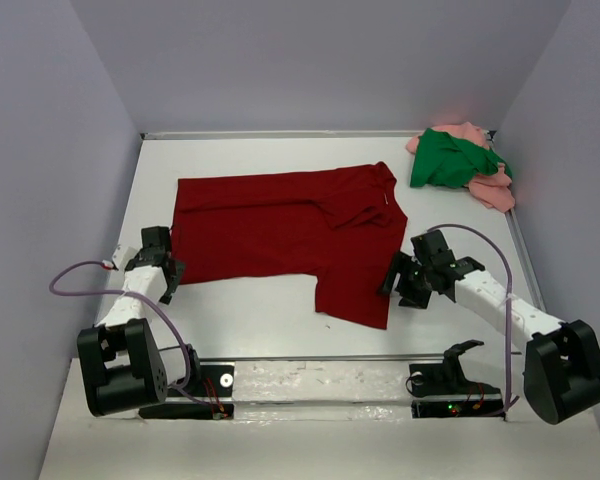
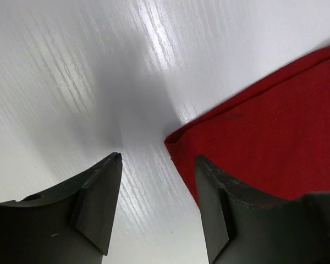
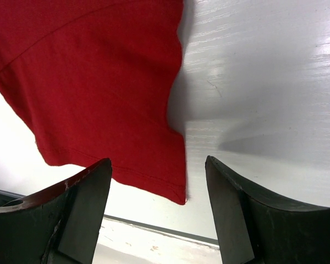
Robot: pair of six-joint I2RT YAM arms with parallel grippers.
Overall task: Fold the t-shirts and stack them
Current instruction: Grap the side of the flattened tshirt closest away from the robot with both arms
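The dark red t-shirt (image 1: 290, 230) lies spread on the white table, partly folded, one sleeve hanging toward the near edge. My left gripper (image 1: 164, 272) is open at the shirt's near left corner (image 2: 179, 140), which lies just ahead of the jaws. My right gripper (image 1: 398, 282) is open beside the near right corner of the sleeve (image 3: 176, 190), above the cloth's edge. The bright green t-shirt (image 1: 445, 160) lies crumpled on the salmon pink t-shirt (image 1: 495, 188) at the far right corner.
Grey walls enclose the table (image 1: 260, 310) on three sides. A metal rail (image 1: 320, 358) runs along the near edge, between the arm bases. Purple cables loop from both arms.
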